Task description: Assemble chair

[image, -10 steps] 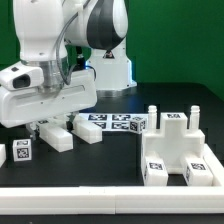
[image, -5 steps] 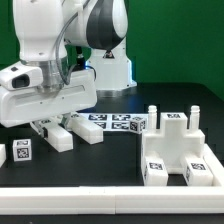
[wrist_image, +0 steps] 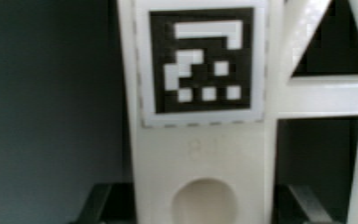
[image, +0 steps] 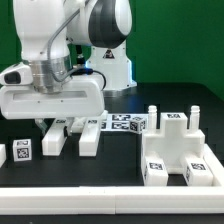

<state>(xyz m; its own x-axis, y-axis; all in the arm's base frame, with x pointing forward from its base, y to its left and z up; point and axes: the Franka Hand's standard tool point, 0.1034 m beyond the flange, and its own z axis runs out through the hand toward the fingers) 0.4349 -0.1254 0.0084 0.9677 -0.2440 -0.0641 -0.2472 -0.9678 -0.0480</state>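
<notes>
You're at the pickup: the gripper (wrist_image: 202,203) is partly closed, clamping the tagged chair leg (wrist_image: 197,150), lower left in the exterior frame. Next, open and let go of it, leaving it turned on the table.

Exterior light: bright, even light is falling from above, and the white robot arm (image: 45,40) is washing out almost flat.
Shadows: they are sinking into the black desk (image: 170,100) and barely showing.
Exterior sharpness: edges are staying fairly crisp, though the picture is coming through coarse.
Wrist focus: the chair piece (wrist_image: 194,170) is sitting too close, and its edges are blurring.
Wrist detail: the marker tag (wrist_image: 202,65) is smearing at its squares.
Wrist contrast: the background beside the piece is falling into darkness.
</notes>
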